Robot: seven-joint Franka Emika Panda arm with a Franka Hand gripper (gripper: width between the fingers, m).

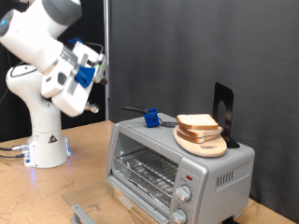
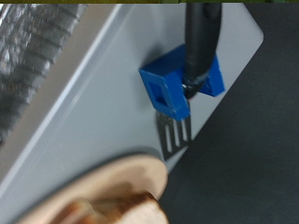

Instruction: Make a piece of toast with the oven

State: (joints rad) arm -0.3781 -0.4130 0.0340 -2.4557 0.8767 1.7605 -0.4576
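While your arm stood raised at the exterior view's upper left, the gripper (image 1: 92,63) hung in the air well apart from the oven (image 1: 177,159), and whether its fingers were spread or closed I cannot tell; nothing showed between them. The wrist view showed no fingers at all.

You had the oven, a boxy silver-grey metal unit, sitting on the wooden tabletop (image 1: 84,149). Its front door (image 1: 117,201) was dropped open, and the wire rack (image 1: 149,173) inside showed as a grid of bright thin rods. Two round knobs (image 1: 181,196) sat at the front panel toward the exterior view's right.

On the oven's flat top lay a round wooden plate (image 1: 207,147), pale and smooth, near the right end. Three slices of bread were stacked on it; the upper piece of toast (image 1: 197,122) was flat, roughly square, pale tan with a darker crust, and the other two slices lay under it. In the wrist view the plate's curved rim (image 2: 117,182) and a corner of bread (image 2: 131,207) appeared at the frame's edge.

Just beside the plate, toward the exterior view's left, a slotted spatula with a black handle (image 1: 137,110) lay on the oven top, passing through a blocky blue plastic holder (image 1: 150,118). The wrist view showed its slotted metal blade (image 2: 174,138) projecting from the blue block (image 2: 179,84).

A dark upright stand (image 1: 223,112) rose behind the plate.
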